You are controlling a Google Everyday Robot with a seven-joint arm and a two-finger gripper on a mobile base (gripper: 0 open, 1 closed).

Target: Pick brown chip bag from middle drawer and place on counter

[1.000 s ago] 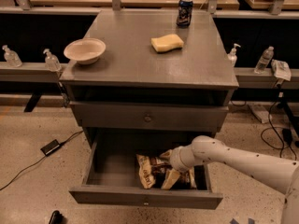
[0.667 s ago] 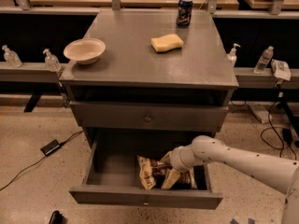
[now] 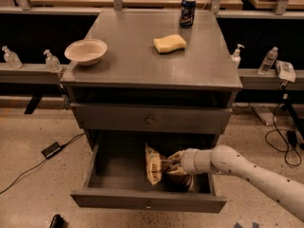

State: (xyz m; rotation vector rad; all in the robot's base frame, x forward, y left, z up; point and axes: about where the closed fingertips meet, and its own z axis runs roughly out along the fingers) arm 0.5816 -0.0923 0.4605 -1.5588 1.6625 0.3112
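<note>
The middle drawer (image 3: 118,175) is pulled open at the bottom of the grey cabinet, its plain front panel facing me. The brown chip bag (image 3: 155,166) stands tilted inside it, cream-beige end to the left and dark brown part to the right. My gripper (image 3: 172,161) reaches in from the right on the white arm and is shut on the bag's upper middle. The counter (image 3: 142,56) is the cabinet's flat grey top, above the drawer.
On the counter stand a white bowl (image 3: 86,51) at the left, a yellow sponge (image 3: 170,43) and a dark can (image 3: 187,11) at the back right. The upper drawer with the ring pull (image 3: 150,120) is closed. Bottles stand on side ledges; cables lie on the floor.
The bag has tipped up and risen a little inside the drawer, its cream end now standing higher. The gripper and arm have visibly shifted.
</note>
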